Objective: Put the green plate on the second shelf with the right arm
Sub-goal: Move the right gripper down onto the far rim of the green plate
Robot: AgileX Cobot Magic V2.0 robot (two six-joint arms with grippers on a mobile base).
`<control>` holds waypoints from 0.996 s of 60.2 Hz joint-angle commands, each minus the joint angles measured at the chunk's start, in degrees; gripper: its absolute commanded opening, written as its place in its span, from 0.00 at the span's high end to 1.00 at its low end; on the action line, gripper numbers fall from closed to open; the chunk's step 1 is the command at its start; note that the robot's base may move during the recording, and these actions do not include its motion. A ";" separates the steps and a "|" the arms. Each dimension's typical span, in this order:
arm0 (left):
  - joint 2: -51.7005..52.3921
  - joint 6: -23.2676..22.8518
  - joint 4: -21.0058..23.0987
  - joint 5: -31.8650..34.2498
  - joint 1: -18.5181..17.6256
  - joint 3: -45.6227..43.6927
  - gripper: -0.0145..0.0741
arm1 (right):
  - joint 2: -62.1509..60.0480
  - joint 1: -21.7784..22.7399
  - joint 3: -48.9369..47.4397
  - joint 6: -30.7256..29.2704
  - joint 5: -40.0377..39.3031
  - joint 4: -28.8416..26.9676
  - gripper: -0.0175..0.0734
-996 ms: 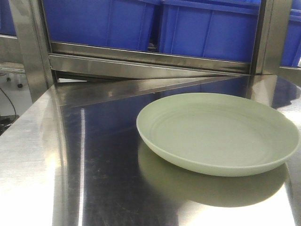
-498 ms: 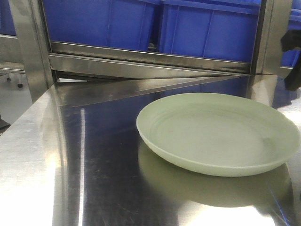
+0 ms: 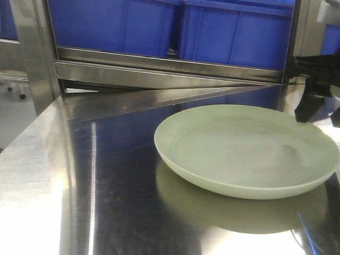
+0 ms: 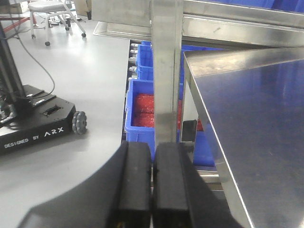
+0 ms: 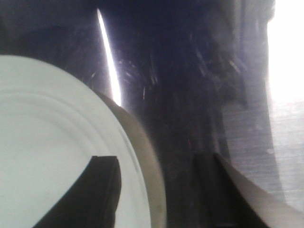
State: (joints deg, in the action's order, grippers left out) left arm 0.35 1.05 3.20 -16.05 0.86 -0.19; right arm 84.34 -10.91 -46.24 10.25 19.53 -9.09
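Right fingers (image 5: pixel 102 190) arrived, spread astride one green plate (image 3: pixel 247 149); left fingers (image 4: pixel 135 185) pressed together.

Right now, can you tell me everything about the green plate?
The green plate is big, round and shallow, pale matte green with faint rings and a low raised rim. It is empty and lies flat on the shiny steel table. The right gripper is open over its rim, one finger inside, one outside; contact is unclear.
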 commanded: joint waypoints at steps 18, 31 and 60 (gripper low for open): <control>1.22 0.00 0.14 4.56 -0.16 2.29 0.70 | 2.01 -0.17 -1.89 -0.11 -2.39 -0.47 0.31; 1.22 0.00 0.14 4.56 -0.16 2.29 0.70 | 2.54 -0.35 -1.89 -0.11 -2.47 -0.48 0.31; 1.22 0.00 0.14 4.56 -0.16 2.29 0.70 | 3.13 -2.17 -1.89 -0.11 -2.89 -0.48 0.38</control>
State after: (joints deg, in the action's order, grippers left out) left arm 0.35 1.05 3.20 -16.05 0.86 -0.19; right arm 88.90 -13.16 -46.46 10.25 19.32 -9.41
